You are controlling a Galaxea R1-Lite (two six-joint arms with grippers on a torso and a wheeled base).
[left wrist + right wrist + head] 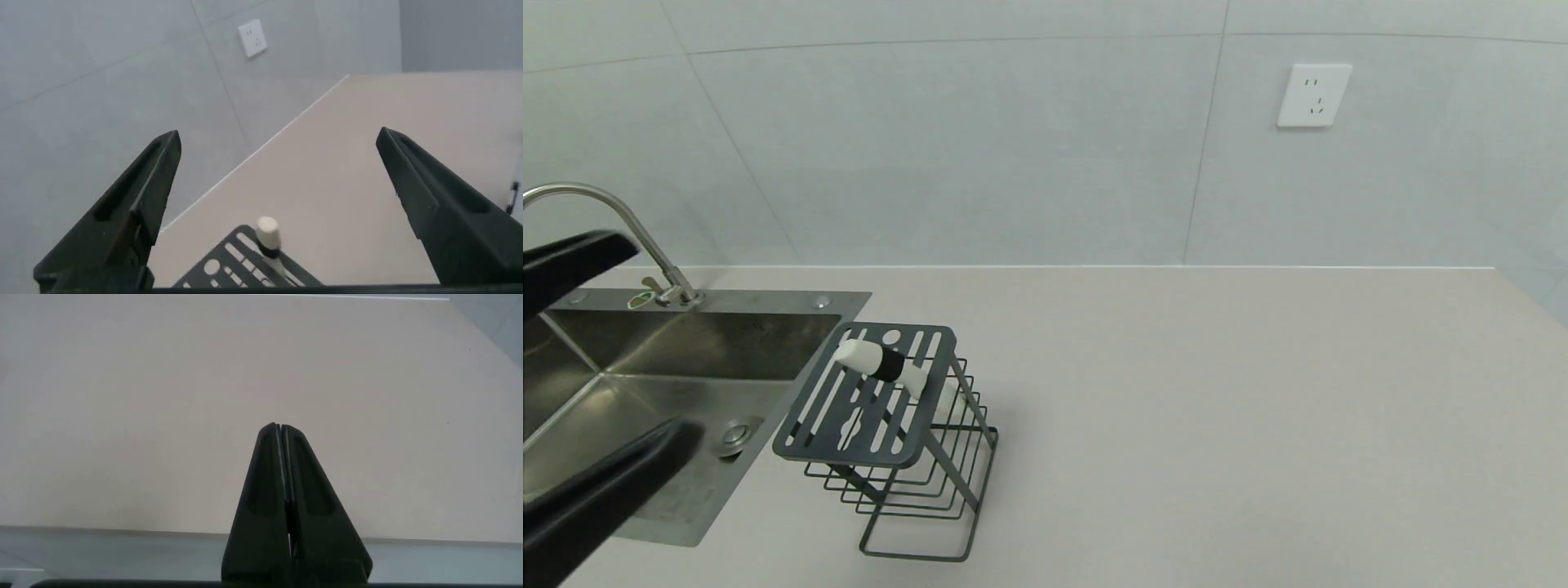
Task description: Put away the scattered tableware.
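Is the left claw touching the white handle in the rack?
Apart. In the left wrist view the left gripper hangs open, wide of the white handle, with counter showing between.

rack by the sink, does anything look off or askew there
The white-handled utensil in the rack leans at a slant through a top slot instead of standing upright. Nothing looks spilled or broken.

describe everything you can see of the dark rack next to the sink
The rack is dark grey and looks like metal: a flat top plate cut with long slots and a few round holes, set on thin legs above an open wire frame. It stands on the beige counter, close beside the sink corner. One utensil with a white handle and a black band pokes up through the plate, leaning toward the sink.
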